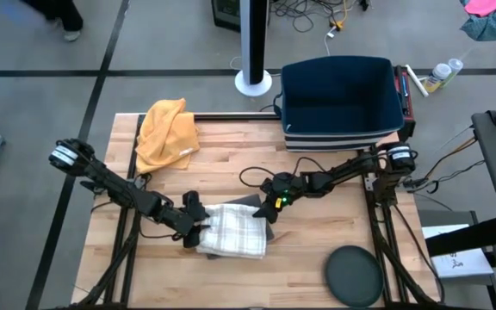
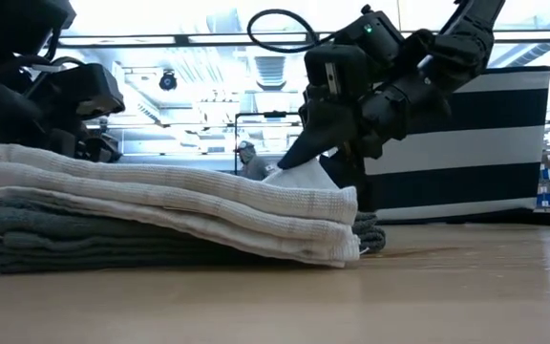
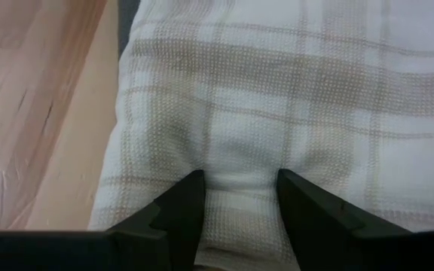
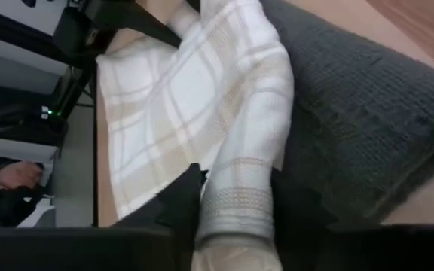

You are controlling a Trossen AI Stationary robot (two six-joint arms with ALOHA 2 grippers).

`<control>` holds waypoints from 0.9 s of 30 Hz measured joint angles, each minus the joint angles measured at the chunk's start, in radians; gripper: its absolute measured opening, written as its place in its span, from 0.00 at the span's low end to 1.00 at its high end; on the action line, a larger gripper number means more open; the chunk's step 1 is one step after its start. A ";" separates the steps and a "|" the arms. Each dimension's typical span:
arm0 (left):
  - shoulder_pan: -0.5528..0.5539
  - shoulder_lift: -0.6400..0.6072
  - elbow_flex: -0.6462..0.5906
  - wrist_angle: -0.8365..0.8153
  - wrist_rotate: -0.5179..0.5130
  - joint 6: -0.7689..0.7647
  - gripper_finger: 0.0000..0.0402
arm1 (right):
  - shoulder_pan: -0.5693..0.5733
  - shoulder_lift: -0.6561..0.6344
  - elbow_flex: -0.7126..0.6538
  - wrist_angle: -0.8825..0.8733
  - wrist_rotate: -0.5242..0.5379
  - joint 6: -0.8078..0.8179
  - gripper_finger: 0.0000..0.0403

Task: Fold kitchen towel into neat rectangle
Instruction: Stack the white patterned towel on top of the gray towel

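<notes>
I am looking down on a pale wooden worktop [image 1: 231,159] standing on a grey floor, with a dark blue bin [image 1: 341,102] at its far right edge, a yellow cloth [image 1: 167,131] bunched at the far left and a round dark disc [image 1: 356,275] near the right corner. The white checked kitchen towel [image 1: 233,231] lies folded in the near middle of the worktop, resting on a grey towel [image 2: 74,239] that shows beneath it in the low view. My left tool [image 1: 198,226] sits at the towel's left edge, its two dark fingers [image 3: 179,214] part open at the white cloth, not yet closed on it. My right tool [image 1: 269,211] is at the towel's far right corner, and in its wrist view its fingers [image 4: 175,197] pinch a raised edge of the same towel, lifting it into a small peak above the stack.
</notes>
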 joint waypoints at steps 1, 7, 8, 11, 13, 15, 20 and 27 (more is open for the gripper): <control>0.000 0.000 0.001 0.000 -0.001 0.013 0.41 | 0.000 0.000 0.000 -0.001 0.000 -0.001 0.22; 0.000 -0.040 0.080 -0.154 -0.002 0.051 0.41 | 0.000 -0.016 0.011 -0.007 -0.001 -0.066 0.04; 0.000 -0.056 0.106 -0.207 -0.001 0.053 0.41 | 0.003 -0.026 0.018 -0.007 -0.001 -0.081 0.04; -0.002 -0.113 0.190 -0.341 -0.002 0.057 0.41 | 0.014 -0.071 0.043 -0.046 0.021 -0.150 0.05; -0.002 -0.148 0.232 -0.443 -0.003 0.057 0.41 | 0.021 -0.100 0.062 -0.110 0.055 -0.212 0.04; 0.000 -0.175 0.262 -0.491 -0.008 0.060 0.41 | 0.034 -0.124 0.088 -0.175 0.107 -0.294 0.03; 0.014 -0.263 0.298 -0.516 -0.072 0.092 0.41 | 0.087 -0.158 0.177 -0.369 0.295 -0.525 0.03; 0.100 -0.413 0.348 -0.548 -0.028 0.145 0.41 | 0.169 -0.159 0.329 -0.561 0.524 -0.774 0.03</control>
